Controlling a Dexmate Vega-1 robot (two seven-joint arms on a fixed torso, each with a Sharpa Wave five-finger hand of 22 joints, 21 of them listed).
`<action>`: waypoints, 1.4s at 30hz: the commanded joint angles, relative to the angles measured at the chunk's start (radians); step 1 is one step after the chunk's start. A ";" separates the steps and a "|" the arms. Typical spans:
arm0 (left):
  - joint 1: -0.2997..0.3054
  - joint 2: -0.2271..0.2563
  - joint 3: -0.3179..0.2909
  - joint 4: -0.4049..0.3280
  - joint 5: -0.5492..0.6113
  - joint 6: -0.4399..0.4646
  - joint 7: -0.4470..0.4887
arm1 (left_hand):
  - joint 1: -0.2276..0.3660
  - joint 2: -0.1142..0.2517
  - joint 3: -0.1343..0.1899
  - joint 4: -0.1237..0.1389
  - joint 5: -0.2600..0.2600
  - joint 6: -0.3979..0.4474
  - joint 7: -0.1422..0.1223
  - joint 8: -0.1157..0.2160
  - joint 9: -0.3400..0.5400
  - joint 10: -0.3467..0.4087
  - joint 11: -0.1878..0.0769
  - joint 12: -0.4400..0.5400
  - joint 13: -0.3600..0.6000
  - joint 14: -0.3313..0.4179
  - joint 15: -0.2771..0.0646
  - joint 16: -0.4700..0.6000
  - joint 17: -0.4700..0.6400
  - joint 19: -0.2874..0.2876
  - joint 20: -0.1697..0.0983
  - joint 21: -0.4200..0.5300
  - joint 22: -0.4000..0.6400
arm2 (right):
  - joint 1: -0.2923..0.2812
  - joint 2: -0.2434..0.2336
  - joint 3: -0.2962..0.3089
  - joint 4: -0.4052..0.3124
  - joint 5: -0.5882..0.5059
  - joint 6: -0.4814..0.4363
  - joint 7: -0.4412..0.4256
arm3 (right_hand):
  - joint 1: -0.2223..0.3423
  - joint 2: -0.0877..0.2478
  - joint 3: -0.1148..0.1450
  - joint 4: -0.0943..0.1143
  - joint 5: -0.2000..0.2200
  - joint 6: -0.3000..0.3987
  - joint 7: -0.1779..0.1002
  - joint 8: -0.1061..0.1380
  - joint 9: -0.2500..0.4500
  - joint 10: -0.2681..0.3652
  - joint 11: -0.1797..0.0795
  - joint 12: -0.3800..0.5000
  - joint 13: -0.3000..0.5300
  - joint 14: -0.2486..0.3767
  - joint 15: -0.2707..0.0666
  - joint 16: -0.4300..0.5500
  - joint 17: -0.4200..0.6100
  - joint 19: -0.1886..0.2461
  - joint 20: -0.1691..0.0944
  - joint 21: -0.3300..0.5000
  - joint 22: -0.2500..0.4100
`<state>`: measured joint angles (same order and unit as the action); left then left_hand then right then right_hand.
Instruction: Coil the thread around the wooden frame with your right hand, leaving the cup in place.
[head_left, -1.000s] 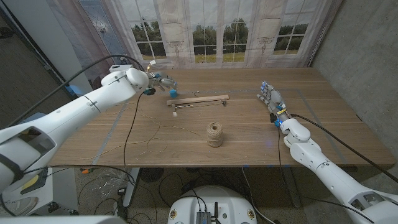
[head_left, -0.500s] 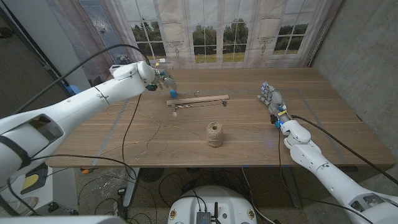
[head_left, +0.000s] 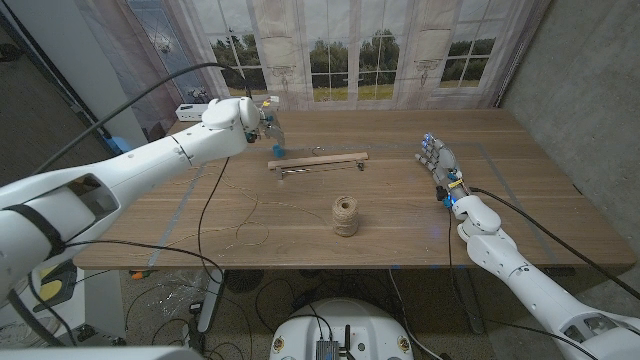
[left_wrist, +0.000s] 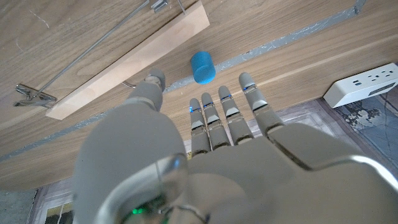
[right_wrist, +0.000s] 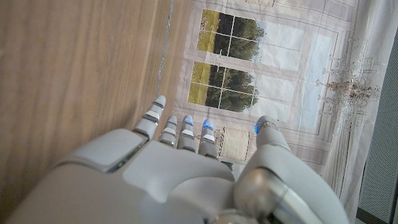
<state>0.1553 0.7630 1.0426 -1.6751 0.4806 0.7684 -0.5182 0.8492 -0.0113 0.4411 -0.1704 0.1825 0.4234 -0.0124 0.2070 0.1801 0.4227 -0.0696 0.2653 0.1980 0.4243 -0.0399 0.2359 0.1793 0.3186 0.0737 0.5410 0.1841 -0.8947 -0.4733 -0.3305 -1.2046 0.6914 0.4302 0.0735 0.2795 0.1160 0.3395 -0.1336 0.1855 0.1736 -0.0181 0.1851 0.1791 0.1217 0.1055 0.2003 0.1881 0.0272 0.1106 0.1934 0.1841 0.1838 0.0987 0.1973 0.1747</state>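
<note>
The wooden frame (head_left: 318, 161) lies across the middle of the table, with a small blue cup (head_left: 277, 150) just off its left end. A spool of thread (head_left: 346, 216) stands nearer to me, and loose thread (head_left: 240, 222) trails from it to the left. My left hand (head_left: 263, 122) hovers just beyond the cup, holding nothing. In the left wrist view its fingers (left_wrist: 221, 112) are spread above the cup (left_wrist: 202, 66) and the frame (left_wrist: 124, 62). My right hand (head_left: 440, 160) waits at the right, fingers apart and holding nothing, well away from the frame; the right wrist view shows it (right_wrist: 186, 162) the same way.
A metal clip (left_wrist: 31, 94) sits by the frame's end. A white power strip (left_wrist: 367, 83) lies on the table's far left corner, and cables hang over the left side. A curtain backdrop with a window print stands behind the table (head_left: 520, 200).
My left arm has swung to the right, bringing its hand closer to the blue cup. The right hand has barely moved.
</note>
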 joint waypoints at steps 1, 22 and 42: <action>0.000 -0.042 0.025 0.038 0.129 -0.027 -0.029 | 0.019 -0.001 -0.009 0.003 0.006 0.009 0.000 -0.002 0.005 0.009 0.002 -0.007 0.005 0.012 -0.027 -0.001 0.003 0.013 0.009 0.007 -0.001 | -0.001 0.009 0.003 0.019 0.005 0.015 0.008 | 0.001 -0.005 -0.003 0.001 -0.002 0.007 0.001 0.007 0.003 0.014 0.003 0.008 0.004 0.005 0.003 0.009 0.002 0.008 0.000 0.004 0.002; 0.045 -0.101 0.017 0.111 0.208 -0.115 -0.015 | 0.034 -0.041 -0.088 0.025 0.033 -0.052 -0.027 -0.009 0.009 -0.033 0.003 -0.034 0.014 0.025 -0.047 -0.009 0.007 0.050 0.009 -0.009 -0.006 | 0.019 0.033 0.002 0.068 -0.001 0.047 0.009 | 0.004 -0.003 -0.003 0.000 -0.001 0.026 0.014 0.011 0.003 0.036 0.011 0.012 0.004 0.027 -0.002 0.014 0.002 0.025 -0.006 0.009 0.002; 0.064 -0.152 0.001 0.198 0.208 -0.209 0.028 | 0.065 -0.008 -0.103 0.032 0.040 -0.019 -0.020 -0.001 0.010 0.000 0.003 -0.023 0.021 0.059 -0.066 0.003 0.012 0.108 0.004 -0.011 -0.010 | 0.033 0.047 0.001 0.101 0.005 0.051 0.017 | 0.006 -0.002 -0.003 -0.001 -0.001 0.026 0.015 0.009 0.003 0.039 0.009 0.010 0.005 0.030 -0.003 0.012 0.002 0.027 -0.006 0.009 0.003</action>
<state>0.2066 0.6367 1.0524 -1.5224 0.6883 0.6088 -0.5192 0.9071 -0.0244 0.3440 -0.1420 0.2152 0.3877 -0.0339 0.2001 0.1889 0.4052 -0.0665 0.2345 0.2150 0.4668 -0.0464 0.2290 0.1888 0.4071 0.0769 0.5283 0.1720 -0.8648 -0.4334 -0.3302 -1.1157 0.6927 0.4774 0.0915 0.2794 0.1160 0.3396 -0.1336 0.1855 0.1912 0.0000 0.1927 0.1790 0.1501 0.1126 0.2079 0.1881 0.0501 0.1054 0.2011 0.1839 0.2022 0.0912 0.1973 0.1744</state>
